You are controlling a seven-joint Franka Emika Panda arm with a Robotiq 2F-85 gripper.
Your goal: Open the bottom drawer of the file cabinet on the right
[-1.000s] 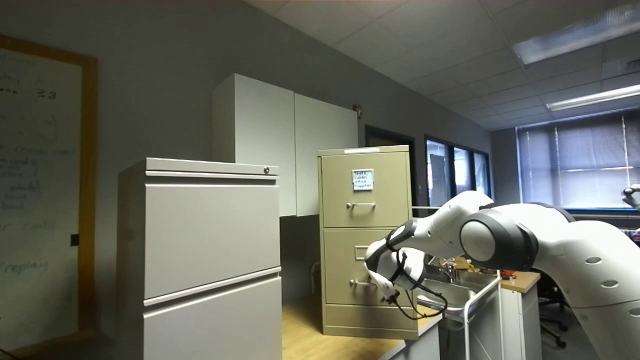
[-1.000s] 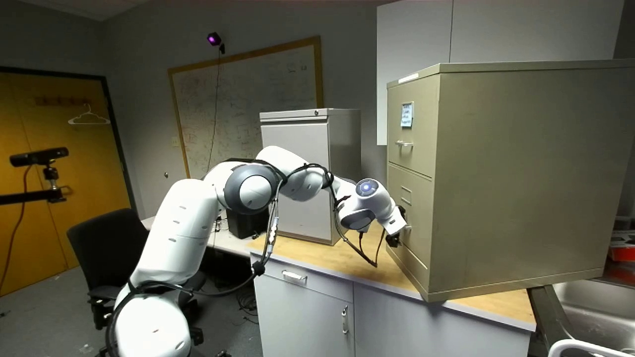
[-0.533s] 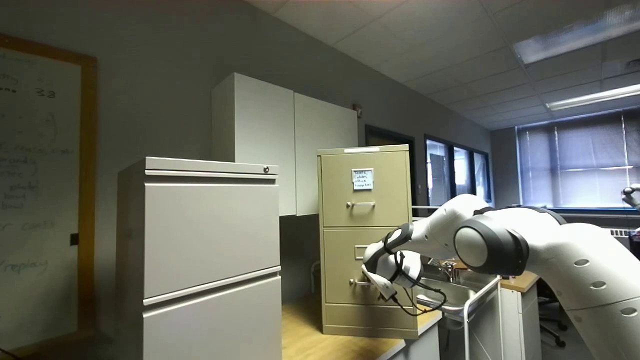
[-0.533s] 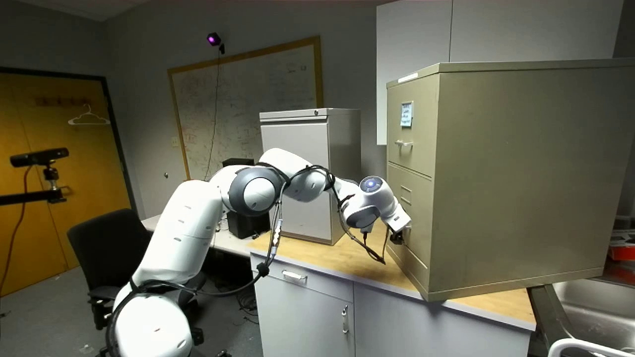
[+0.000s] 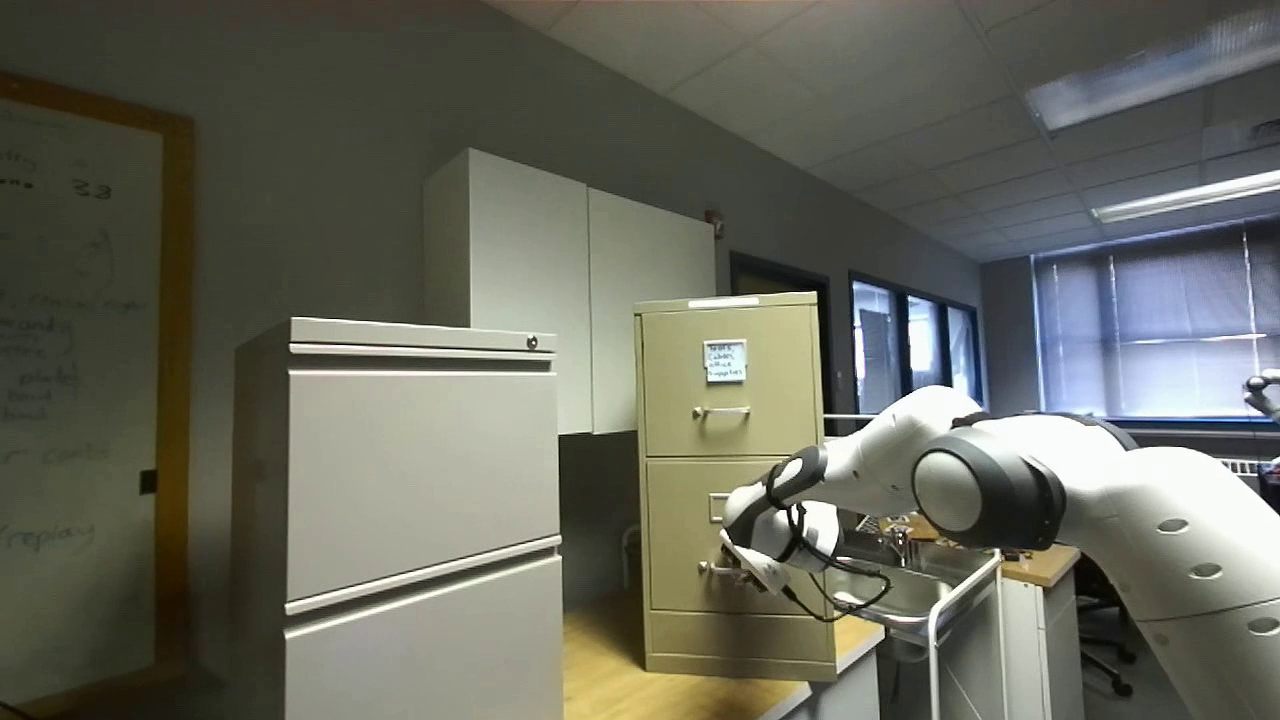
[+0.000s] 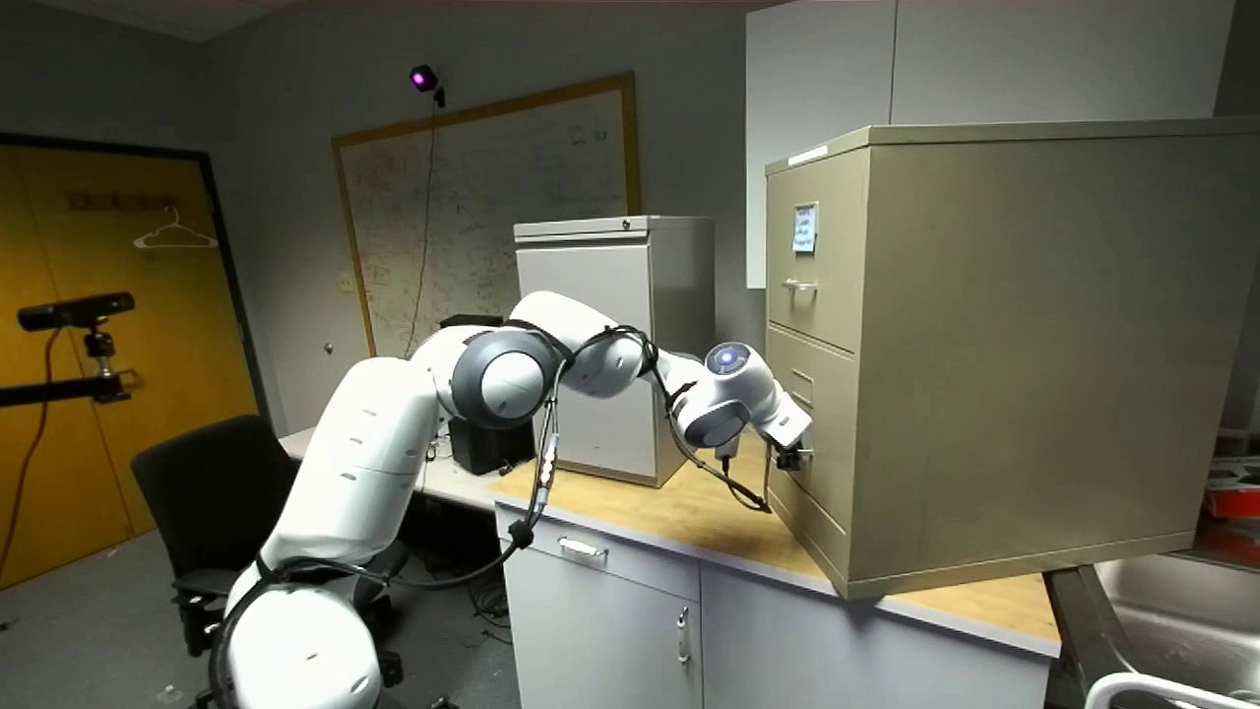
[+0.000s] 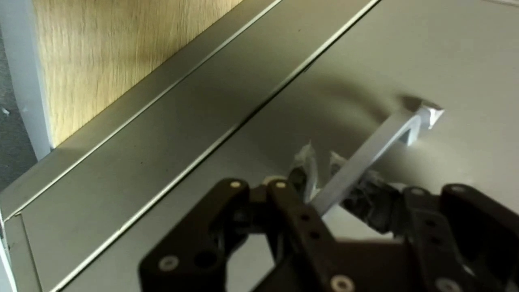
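The tan file cabinet (image 6: 1043, 345) shows in both exterior views. Its bottom drawer (image 5: 675, 520) sits flush with the cabinet front. In the wrist view, the drawer's silver handle (image 7: 363, 160) runs diagonally between the fingers of my gripper (image 7: 320, 167). The jaws have come together around the bar, with the tape-wrapped fingertips reaching past it on the drawer side. Part of the bar is hidden behind the near finger linkage. In an exterior view, the dark gripper (image 6: 789, 457) is small against the drawer front, mostly covered by the white hand.
A pale grey cabinet (image 5: 420, 480) stands beside the tan one. Both are on a wooden counter (image 6: 679, 512), with a sink (image 6: 1171, 620) past its end. White wall cupboards (image 5: 530, 280) hang behind. A black cable (image 6: 728, 483) loops below my wrist.
My hand has shifted slightly toward the drawer front, and the gripper's spread fingers have drawn together at the handle. The drawer has not moved.
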